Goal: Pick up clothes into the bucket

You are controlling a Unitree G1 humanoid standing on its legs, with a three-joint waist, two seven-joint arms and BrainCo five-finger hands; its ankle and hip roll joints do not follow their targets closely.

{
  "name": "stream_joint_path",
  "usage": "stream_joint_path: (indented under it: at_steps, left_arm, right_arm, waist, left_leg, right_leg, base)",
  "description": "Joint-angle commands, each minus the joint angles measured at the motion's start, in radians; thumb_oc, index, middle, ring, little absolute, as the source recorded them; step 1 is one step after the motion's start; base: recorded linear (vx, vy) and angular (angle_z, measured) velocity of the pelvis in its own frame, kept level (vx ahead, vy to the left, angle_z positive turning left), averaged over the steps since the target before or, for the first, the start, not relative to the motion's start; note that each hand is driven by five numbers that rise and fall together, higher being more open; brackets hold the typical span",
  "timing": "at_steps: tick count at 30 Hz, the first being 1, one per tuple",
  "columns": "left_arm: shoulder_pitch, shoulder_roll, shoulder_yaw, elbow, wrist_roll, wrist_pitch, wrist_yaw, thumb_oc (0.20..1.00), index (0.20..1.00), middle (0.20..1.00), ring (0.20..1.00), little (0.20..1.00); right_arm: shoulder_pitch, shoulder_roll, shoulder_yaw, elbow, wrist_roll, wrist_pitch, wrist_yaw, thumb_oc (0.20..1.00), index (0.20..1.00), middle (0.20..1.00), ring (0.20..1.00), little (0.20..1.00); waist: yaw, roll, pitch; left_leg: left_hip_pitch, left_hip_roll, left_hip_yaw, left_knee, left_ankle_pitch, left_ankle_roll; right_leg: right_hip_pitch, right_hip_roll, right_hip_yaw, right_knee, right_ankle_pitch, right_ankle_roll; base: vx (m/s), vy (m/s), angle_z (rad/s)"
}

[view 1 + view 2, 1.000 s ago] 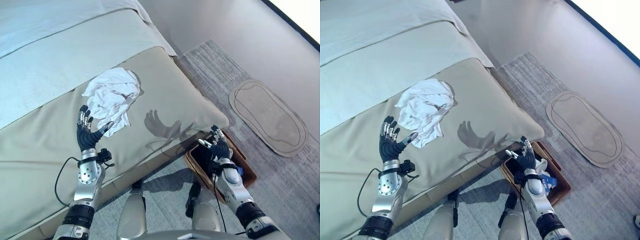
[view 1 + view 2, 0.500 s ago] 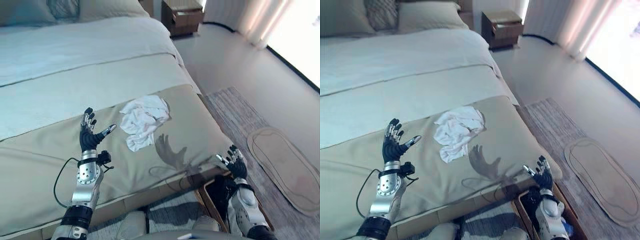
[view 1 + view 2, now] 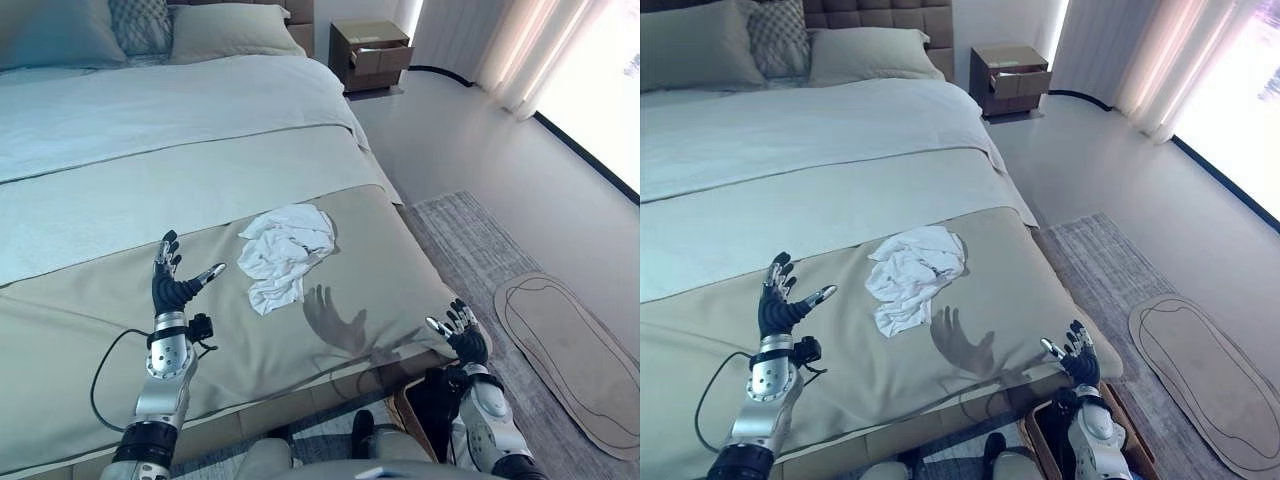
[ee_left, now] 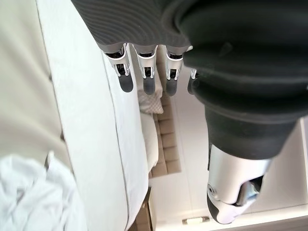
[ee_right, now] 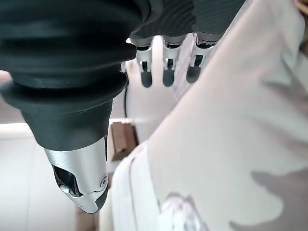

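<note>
1. The fingers point(image 3: 168, 250) of the left hand point(image 3: 172, 289) are straight and spread, thumb out to the side, grasping nothing. The hand is raised palm-inward over the tan cover at the foot of the bed point(image 3: 120, 180), and its wrist view shows the same relaxed row of dark tips with bed and cloth beyond them.

2. Just beside that hand, toward the middle of the bed's foot, lies the white clothes pile point(image 3: 285, 245), crumpled in a loose heap on the cover. Nothing touches it.

3. Farther right, the right hand point(image 3: 462, 335) hangs off the bed's corner with its fingers likewise released and empty.

4. Below the right hand, on the floor against the bed's end, stands the bucket point(image 3: 1035, 432), a brown open box with dark contents. It is largely hidden by the arm, so I cannot tell how full it is.

5. Judged from this, the task stands at the reach: the cloth is not yet gripped and nothing is being carried.

6. The next move likely calls for the left hand to turn palm-down, travel across to the heap and close round a thick fold, gathering enough that loose ends don't trail, then carry it rightward past the bed's edge to the bucket.
</note>
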Motion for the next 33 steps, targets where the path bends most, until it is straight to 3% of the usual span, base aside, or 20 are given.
stream_joint_path:
  at_steps: [1,4,7,9,12,18,24,33]
  left_arm:
    - [-0.091,0.039,0.001,0.009,0.052,-0.021,0.013,1.0,1.0,1.0,1.0,1.0]
    - [-0.128,0.052,-0.02,0.029,0.098,-0.007,0.033,1.0,1.0,1.0,1.0,1.0]
    - [-0.171,0.073,-0.041,0.068,0.171,0.018,0.063,1.0,1.0,1.0,1.0,1.0]
    - [-0.206,0.091,-0.058,0.092,0.216,0.032,0.085,1.0,1.0,1.0,1.0,1.0]
    - [-0.279,0.12,-0.088,0.129,0.273,0.045,0.117,1.0,1.0,1.0,1.0,1.0]
    - [-0.427,0.21,-0.106,0.208,0.398,0.114,0.21,1.0,1.0,1.0,1.0,1.0]
    - [-0.581,0.304,-0.128,0.272,0.433,0.163,0.283,1.0,1.0,1.0,1.0,1.0]
    - [-0.751,0.422,-0.179,0.305,0.504,0.221,0.357,1.0,1.0,1.0,1.0,1.0]
  right_arm:
    - [-0.032,-0.025,-0.017,-0.064,0.03,-0.048,0.001,1.0,1.0,1.0,1.0,1.0]
    - [-0.039,-0.045,-0.019,-0.075,0.041,-0.052,0.005,1.0,1.0,1.0,1.0,1.0]
    - [-0.061,-0.058,-0.026,-0.081,0.045,-0.059,-0.007,1.0,1.0,1.0,1.0,1.0]
    - [-0.073,-0.062,-0.022,-0.091,0.048,-0.062,-0.008,1.0,1.0,1.0,1.0,1.0]
    - [-0.129,-0.066,-0.003,-0.095,0.047,-0.067,-0.02,1.0,1.0,1.0,1.0,1.0]
    - [-0.226,-0.066,0.025,-0.134,0.066,-0.086,-0.044,1.0,1.0,1.0,1.0,1.0]
    - [-0.289,-0.083,0.058,-0.19,0.076,-0.101,-0.056,1.0,1.0,1.0,1.0,1.0]
    - [-0.302,-0.109,0.054,-0.291,0.093,-0.131,-0.055,1.0,1.0,1.0,1.0,1.0]
  waist:
    - [-0.035,-0.042,0.023]
    - [-0.041,-0.045,0.059]
    - [-0.031,-0.037,0.084]
    - [-0.056,-0.024,0.095]
    - [-0.065,-0.02,0.127]
    - [-0.064,-0.049,0.202]
    - [-0.07,-0.079,0.273]
    - [-0.091,-0.104,0.321]
  left_leg:
    - [-0.046,-0.064,0.068,0.176,-0.094,0.001]
    - [-0.126,-0.046,0.059,0.328,-0.123,-0.02]
    - [-0.184,-0.016,-0.023,0.269,-0.068,-0.046]
    - [-0.174,0.007,0.012,0.225,-0.057,-0.041]
    - [-0.205,-0.002,0.038,0.199,-0.043,-0.026]
    - [-0.335,-0.01,0.097,0.28,-0.058,-0.002]
    - [-0.488,-0.01,0.092,0.39,-0.085,0.003]
    - [-0.701,-0.015,0.067,0.535,-0.12,0.006]
  right_leg:
    - [0.053,-0.052,0.007,-0.054,0.05,0.036]
    - [0.051,-0.049,0.01,-0.047,0.047,0.018]
    - [0.045,-0.054,0.037,-0.051,0.052,0.033]
    - [0.008,-0.067,0.041,-0.036,0.05,0.041]
    - [-0.097,-0.078,0.074,-0.008,0.07,0.042]
    - [-0.26,-0.098,0.105,0.076,0.085,0.052]
    - [-0.392,-0.105,0.099,0.148,0.081,0.058]
    - [-0.571,-0.116,0.08,0.244,0.072,0.062]
  base:
    - [-0.03,-0.081,0.03]
    - [-0.06,-0.046,0.12]
    - [-0.04,0.081,0.06]
    - [-0.1,0.129,-0.09]
    - [-0.21,0.173,-0.24]
    - [-0.13,0.116,-0.34]
    - [-0.09,0.038,-0.03]
    - [-0.05,0.015,0.05]
